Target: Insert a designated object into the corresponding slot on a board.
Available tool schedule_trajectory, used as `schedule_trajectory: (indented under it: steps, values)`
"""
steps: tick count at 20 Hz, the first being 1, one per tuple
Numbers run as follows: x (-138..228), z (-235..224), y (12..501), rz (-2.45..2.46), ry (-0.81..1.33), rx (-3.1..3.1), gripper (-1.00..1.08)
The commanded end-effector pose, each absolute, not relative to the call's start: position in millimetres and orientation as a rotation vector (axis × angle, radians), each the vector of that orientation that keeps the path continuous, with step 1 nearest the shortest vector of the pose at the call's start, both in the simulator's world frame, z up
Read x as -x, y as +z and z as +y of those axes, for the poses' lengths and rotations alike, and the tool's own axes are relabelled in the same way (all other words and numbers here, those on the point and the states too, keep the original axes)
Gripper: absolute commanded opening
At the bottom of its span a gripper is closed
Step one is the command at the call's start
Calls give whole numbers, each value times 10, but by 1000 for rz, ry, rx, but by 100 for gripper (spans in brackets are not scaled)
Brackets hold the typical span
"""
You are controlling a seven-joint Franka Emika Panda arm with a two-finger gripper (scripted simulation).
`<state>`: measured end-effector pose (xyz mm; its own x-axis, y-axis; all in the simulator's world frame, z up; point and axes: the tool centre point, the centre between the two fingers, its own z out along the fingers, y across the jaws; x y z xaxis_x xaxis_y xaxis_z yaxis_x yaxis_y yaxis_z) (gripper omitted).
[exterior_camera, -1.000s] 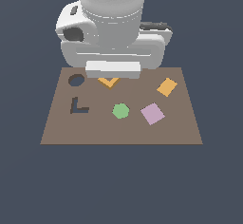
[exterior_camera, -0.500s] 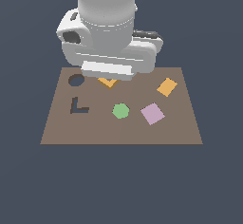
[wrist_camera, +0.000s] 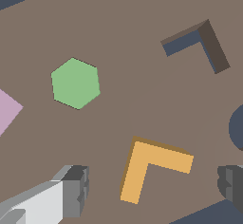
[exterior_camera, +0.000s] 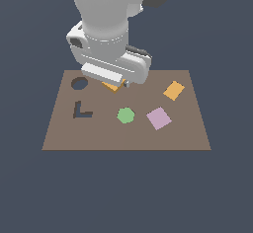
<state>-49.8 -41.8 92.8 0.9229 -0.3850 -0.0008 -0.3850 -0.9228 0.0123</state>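
Fingers (wrist_camera: 76,190) spread open, straddling orange L-piece (wrist_camera: 152,167) flat on board (exterior_camera: 188,133); L-slot (exterior_camera: 81,110) apart.

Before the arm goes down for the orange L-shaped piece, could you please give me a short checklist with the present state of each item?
1. Orange L-shaped piece lies flat on the board, free of neighbours: ok.
2. Fingers stand apart, one on each side of the piece in the wrist view, nothing held: ok.
3. Gripper centred over the piece: roughly ok, though the piece's corner sits off the midline.
4. L-shaped slot is empty and unobstructed: ok.
5. Green hexagon lies clear of the direct path from piece to slot: ok.
6. Height of the fingers above the board: cannot tell.
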Motion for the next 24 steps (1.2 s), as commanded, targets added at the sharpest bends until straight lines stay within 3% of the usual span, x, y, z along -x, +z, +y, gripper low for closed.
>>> schedule_trajectory:
  steps: [1,11,24]
  values:
    - [586,-444,816,-725,-3,-3047,100]
    - [799,-466,537,-985,0,-2981,100]
    - [821,-457,354,-1012,0,-2974,100]
